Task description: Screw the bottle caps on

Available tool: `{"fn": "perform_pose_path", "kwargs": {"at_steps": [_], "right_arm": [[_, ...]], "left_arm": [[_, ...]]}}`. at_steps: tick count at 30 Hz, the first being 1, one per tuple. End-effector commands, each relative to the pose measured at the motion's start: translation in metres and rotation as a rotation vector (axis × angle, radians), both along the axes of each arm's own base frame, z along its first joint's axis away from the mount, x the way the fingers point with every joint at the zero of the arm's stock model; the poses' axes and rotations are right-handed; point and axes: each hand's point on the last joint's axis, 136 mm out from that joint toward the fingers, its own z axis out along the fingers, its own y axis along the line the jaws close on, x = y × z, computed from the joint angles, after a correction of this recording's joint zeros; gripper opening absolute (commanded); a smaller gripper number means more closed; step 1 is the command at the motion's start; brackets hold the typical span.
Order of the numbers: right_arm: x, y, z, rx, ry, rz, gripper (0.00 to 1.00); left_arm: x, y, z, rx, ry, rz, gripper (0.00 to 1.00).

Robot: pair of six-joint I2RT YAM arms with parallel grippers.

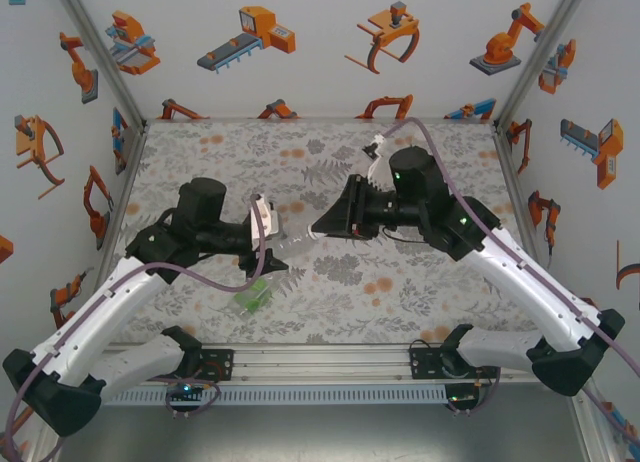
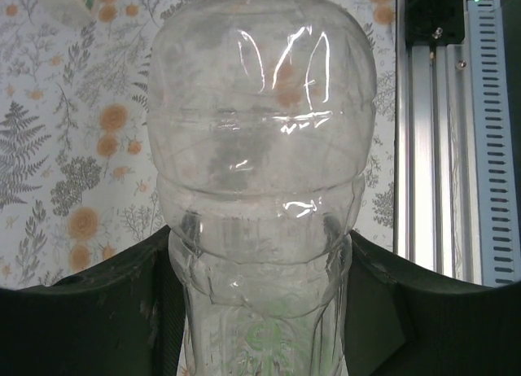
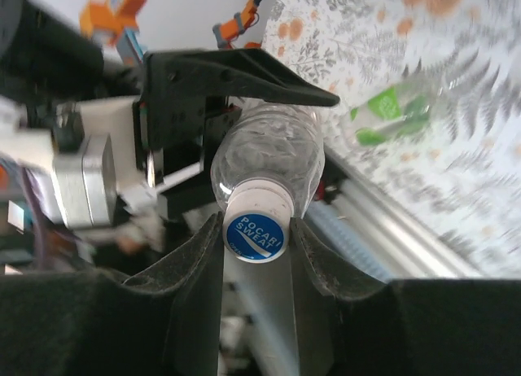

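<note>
A clear bottle hangs tilted over the middle of the table, between the two arms. My left gripper is shut on its body, with a black finger pressed in on each side. The neck points at my right gripper. A white bottle cap with a blue printed top sits on that neck. My right gripper is shut on the cap, a finger against each side. A translucent green bottle lies on the table under the left gripper and appears blurred in the right wrist view.
The aluminium rail runs along the near edge. Printed walls close in the left, right and back sides.
</note>
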Motion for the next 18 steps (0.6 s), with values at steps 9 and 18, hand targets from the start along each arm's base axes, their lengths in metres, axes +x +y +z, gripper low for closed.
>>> {"fn": "perform_pose_path", "kwargs": {"at_steps": [9,18], "right_arm": [[0.004,-0.007,0.032,0.014,-0.047,-0.046,0.37],[-0.027,-0.021,0.087,-0.129,-0.914,0.342,0.71]], "left_arm": [[-0.001,-0.007,0.020,-0.059,-0.067,-0.046,0.00],[-0.010,-0.006,0.021,-0.077,-0.050,-0.073,0.00]]}}
